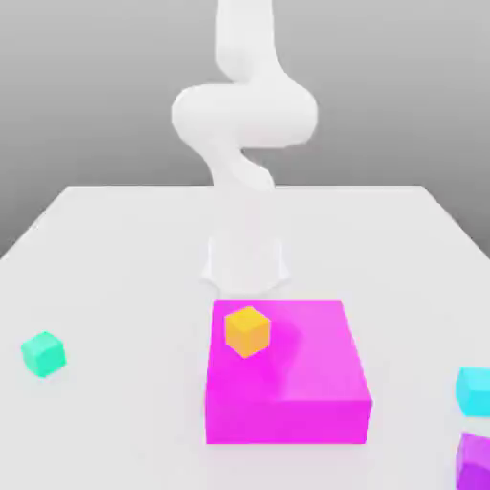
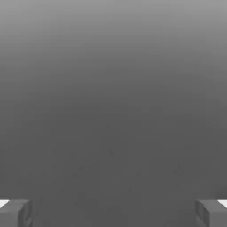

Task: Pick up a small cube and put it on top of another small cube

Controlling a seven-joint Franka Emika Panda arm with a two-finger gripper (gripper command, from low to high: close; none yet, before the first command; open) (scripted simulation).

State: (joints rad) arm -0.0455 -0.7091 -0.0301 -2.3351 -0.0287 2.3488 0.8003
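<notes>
The small cube point(image 1: 43, 353), mint green, sits alone on the white table near the exterior view's left edge. An orange cube point(image 1: 248, 331) of about the same size rests on top of a flat magenta block point(image 1: 306, 383) in the middle foreground. My white arm point(image 1: 244, 115) rises from its base behind the magenta block and bends upward out of the picture. In the hand view my gripper point(image 2: 113, 213) is open: two grey fingertips point(image 2: 15, 213) stand far apart with nothing between them, facing plain grey background.
A bluer cyan cube point(image 1: 474, 390) lies at the exterior view's right edge, with a purple cube point(image 1: 474, 462) just in front of it. The white table point(image 1: 115, 258) stretches wide around the magenta block.
</notes>
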